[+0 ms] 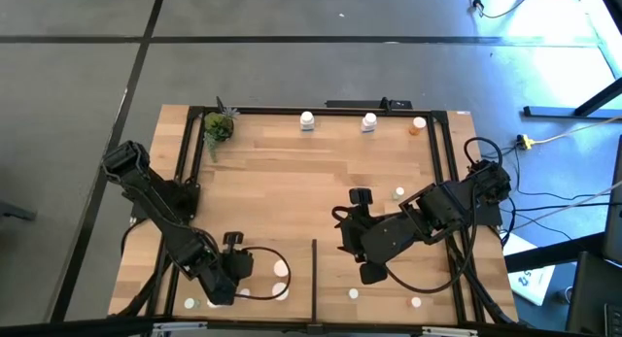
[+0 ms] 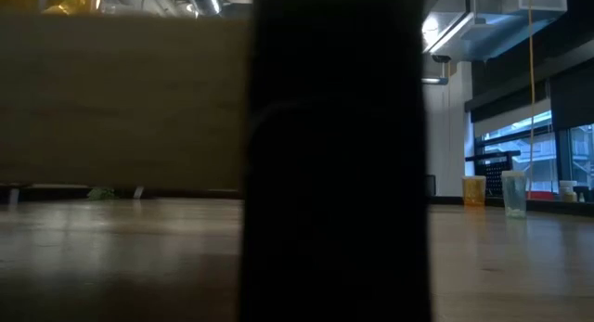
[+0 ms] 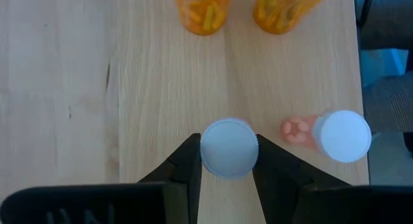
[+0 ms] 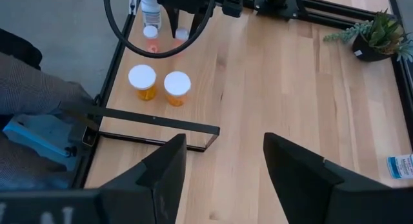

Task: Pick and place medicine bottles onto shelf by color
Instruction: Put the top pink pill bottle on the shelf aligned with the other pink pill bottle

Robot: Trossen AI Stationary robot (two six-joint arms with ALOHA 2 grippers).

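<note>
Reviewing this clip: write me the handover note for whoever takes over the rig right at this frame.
Left gripper: shut on a white-capped bottle around the middle of the shelf.
Right gripper: open, empty, over the open table.
Beside the left gripper: a pink bottle and two orange bottles side by side, left of the divider strip.
Far edge: two white bottles, one lone orange bottle.
Left: loose bottles dot the right half; sorting looks unfinished.
</note>
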